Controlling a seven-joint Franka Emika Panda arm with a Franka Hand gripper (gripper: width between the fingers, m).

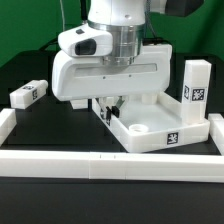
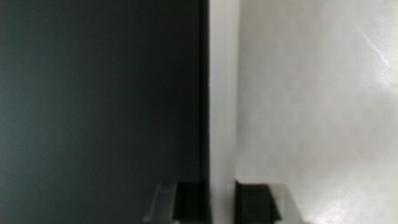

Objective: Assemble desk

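The white tray-like desk top [image 1: 150, 128] lies on the black table at the exterior view's right, with a round socket near its front corner. My gripper [image 1: 110, 106] reaches down over its left rim. In the wrist view the rim [image 2: 221, 90] runs between my two dark fingers [image 2: 187, 202], which press on both its sides; the gripper [image 2: 222, 203] is shut on the rim. One white tagged leg [image 1: 195, 84] stands upright at the top's front right corner. Another leg [image 1: 28, 93] lies flat at the left.
Long white border rails run along the table's front [image 1: 100, 165], its left [image 1: 5, 122] and its right [image 1: 214, 130]. The arm's white body hides the desk top's far left part.
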